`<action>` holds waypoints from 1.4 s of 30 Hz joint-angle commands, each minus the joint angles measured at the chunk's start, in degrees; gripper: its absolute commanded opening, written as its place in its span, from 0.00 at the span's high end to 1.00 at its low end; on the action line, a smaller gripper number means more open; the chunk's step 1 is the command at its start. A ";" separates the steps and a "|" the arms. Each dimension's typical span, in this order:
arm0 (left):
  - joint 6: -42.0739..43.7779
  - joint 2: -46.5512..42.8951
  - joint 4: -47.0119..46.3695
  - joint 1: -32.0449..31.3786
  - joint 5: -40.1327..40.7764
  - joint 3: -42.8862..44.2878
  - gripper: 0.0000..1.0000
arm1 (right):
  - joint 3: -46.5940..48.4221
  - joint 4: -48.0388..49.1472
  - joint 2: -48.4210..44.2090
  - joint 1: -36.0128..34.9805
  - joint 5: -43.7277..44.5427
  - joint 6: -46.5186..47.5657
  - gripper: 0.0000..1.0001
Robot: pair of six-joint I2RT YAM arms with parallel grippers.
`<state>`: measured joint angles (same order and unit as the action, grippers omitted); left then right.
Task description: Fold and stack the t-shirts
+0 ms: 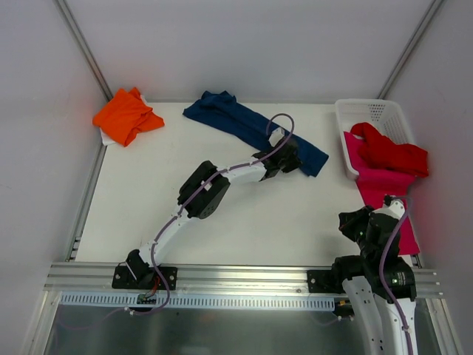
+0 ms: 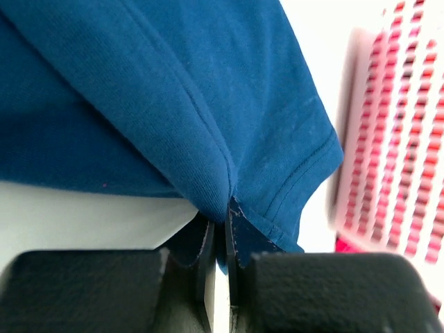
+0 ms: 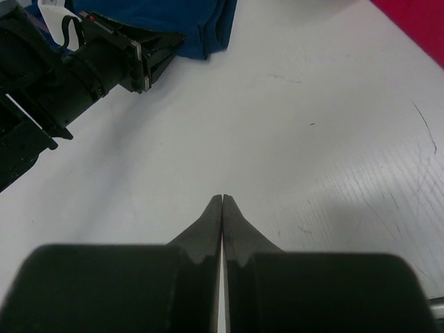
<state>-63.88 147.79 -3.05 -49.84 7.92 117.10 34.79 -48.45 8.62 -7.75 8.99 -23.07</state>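
A navy blue t-shirt (image 1: 244,126) lies in a long band across the back middle of the table. My left gripper (image 1: 290,159) is shut on its near right edge; the left wrist view shows the cloth (image 2: 173,104) pinched between the jaws (image 2: 225,222). An orange t-shirt (image 1: 126,116) lies bunched at the back left. A red t-shirt (image 1: 388,151) lies on a magenta-pink t-shirt (image 1: 384,192) at the right, spilling from the basket. My right gripper (image 3: 222,201) is shut and empty above bare table near the front right (image 1: 362,222).
A white mesh basket (image 1: 373,118) stands at the back right; it shows blurred in the left wrist view (image 2: 402,125). The left arm (image 1: 203,188) stretches diagonally across the table's middle. Frame posts rise at both back corners.
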 commanded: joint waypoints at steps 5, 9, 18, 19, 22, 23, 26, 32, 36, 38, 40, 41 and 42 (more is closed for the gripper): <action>10.43 -18.11 4.55 -1.83 -7.66 -28.70 1.00 | -1.03 5.90 2.27 0.10 -1.00 -0.04 0.99; 11.93 -28.23 3.23 -2.97 -9.85 -46.57 1.00 | -1.47 8.19 4.38 0.10 -3.19 -1.01 1.00; 10.63 -62.06 3.31 -5.53 -2.31 -86.83 1.00 | -2.97 9.86 3.95 0.10 -5.92 -3.29 0.99; 9.75 -69.14 3.92 -5.53 -1.52 -92.61 1.00 | -3.23 10.47 3.95 0.01 -6.79 -3.82 0.99; 7.37 -84.34 6.90 -5.53 2.34 -100.98 1.00 | -6.04 13.71 4.47 0.01 -8.55 -4.96 1.00; 7.36 -88.24 9.96 -5.53 3.58 -102.15 1.00 | -6.83 15.21 4.73 0.10 -12.56 -5.23 1.00; 8.85 -100.91 16.81 -5.35 9.37 -103.74 1.00 | -9.03 21.45 8.94 -0.16 -17.16 -2.61 1.00; 15.88 -110.78 25.10 -2.54 15.19 -98.56 1.00 | 6.15 23.40 33.54 -2.00 -27.88 11.54 0.99; 23.25 -110.26 26.35 4.39 13.09 -93.65 1.00 | 19.24 17.36 44.79 -11.11 -29.21 17.52 0.82; 25.37 -109.56 26.08 8.69 9.94 -91.88 0.98 | 24.79 14.53 49.72 -15.69 -26.41 19.46 0.37; 28.88 -108.24 22.84 9.85 6.59 -89.77 0.50 | 26.21 12.06 52.53 -18.25 -20.61 19.38 0.17; 30.29 -107.63 21.87 9.77 5.36 -89.24 0.01 | 25.86 11.62 53.07 -20.18 -19.38 18.94 0.07; 30.56 -105.71 20.73 9.77 2.83 -88.28 0.01 | 25.16 11.62 53.42 -21.24 -18.23 17.72 0.04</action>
<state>-39.75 39.44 20.95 -40.47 16.78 25.19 59.96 -31.16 60.53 -26.41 -13.78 -7.09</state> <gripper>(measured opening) 0.861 0.925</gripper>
